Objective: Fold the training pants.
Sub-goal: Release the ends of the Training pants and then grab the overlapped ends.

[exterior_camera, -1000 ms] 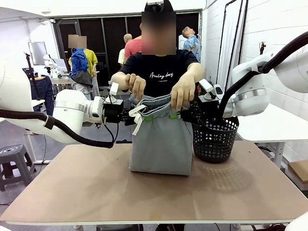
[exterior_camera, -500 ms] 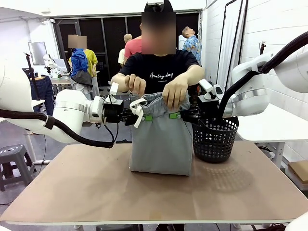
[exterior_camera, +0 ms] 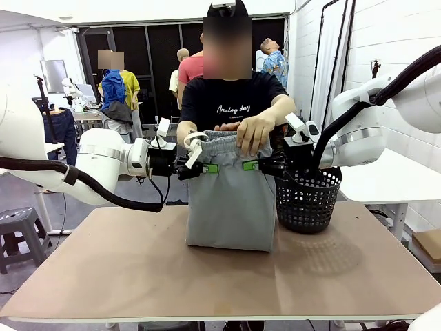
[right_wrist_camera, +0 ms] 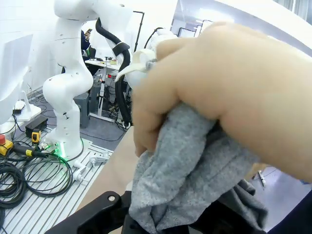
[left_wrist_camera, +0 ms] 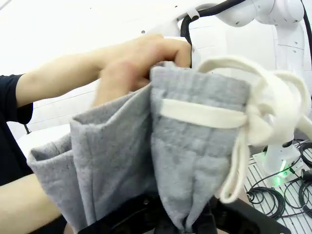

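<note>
The light grey training pants [exterior_camera: 231,203] hang folded over the table, lower edge resting on the tabletop. My left gripper [exterior_camera: 204,167] is shut on the waistband's left side, and my right gripper [exterior_camera: 251,165] is shut on its right side. The white drawstring [exterior_camera: 191,150] dangles at the upper left. A person's hand [exterior_camera: 253,132] presses on the waistband top. In the left wrist view the grey fabric [left_wrist_camera: 190,161] and drawstring [left_wrist_camera: 253,122] rise from my fingers, with the person's hand [left_wrist_camera: 131,63] behind. In the right wrist view the hand [right_wrist_camera: 234,97] grips bunched grey cloth [right_wrist_camera: 185,180].
A black mesh basket [exterior_camera: 308,200] stands on the table right of the pants, just under my right arm. The brown tabletop [exterior_camera: 138,276] lies bare in front. The person stands at the far edge, close behind the pants.
The person's hands moved together onto the waistband top; the hand that was at the left has shifted to the middle. The waistband top now looks flatter. Both grippers have held still.
</note>
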### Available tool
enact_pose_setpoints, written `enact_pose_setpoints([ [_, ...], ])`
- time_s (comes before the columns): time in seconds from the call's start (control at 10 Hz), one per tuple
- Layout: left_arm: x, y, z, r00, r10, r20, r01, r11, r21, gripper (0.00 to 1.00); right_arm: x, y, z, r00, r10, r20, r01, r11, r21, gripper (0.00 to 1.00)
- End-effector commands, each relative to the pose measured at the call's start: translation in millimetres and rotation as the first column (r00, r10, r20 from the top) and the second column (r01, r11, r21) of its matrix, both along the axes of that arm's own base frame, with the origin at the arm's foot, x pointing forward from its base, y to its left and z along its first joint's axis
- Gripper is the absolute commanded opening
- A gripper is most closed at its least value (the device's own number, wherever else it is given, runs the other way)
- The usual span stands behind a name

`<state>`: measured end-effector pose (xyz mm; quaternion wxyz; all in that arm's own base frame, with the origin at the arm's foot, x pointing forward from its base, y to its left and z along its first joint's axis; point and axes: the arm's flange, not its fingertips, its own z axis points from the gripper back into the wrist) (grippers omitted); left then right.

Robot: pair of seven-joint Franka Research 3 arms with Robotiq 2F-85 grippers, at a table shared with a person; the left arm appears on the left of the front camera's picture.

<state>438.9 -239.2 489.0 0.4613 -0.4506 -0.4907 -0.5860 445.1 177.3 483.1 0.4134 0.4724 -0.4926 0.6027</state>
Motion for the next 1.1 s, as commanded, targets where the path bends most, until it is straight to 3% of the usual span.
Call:
enact_pose_setpoints([
  [0.0, -0.5, -0.3, 3.4, 1.000, 0.000, 0.007, 0.000, 1.000, -0.003, 0.00, -2.2, -0.2, -0.1, 1.000, 0.007, 0.008, -0.007, 1.000, 0.008, 0.00],
  [1.0, -0.5, -0.3, 3.4, 1.000, 0.000, 0.007, 0.000, 1.000, -0.003, 0.00, -2.2, -0.2, -0.1, 1.000, 0.007, 0.008, -0.007, 1.000, 0.008, 0.00],
])
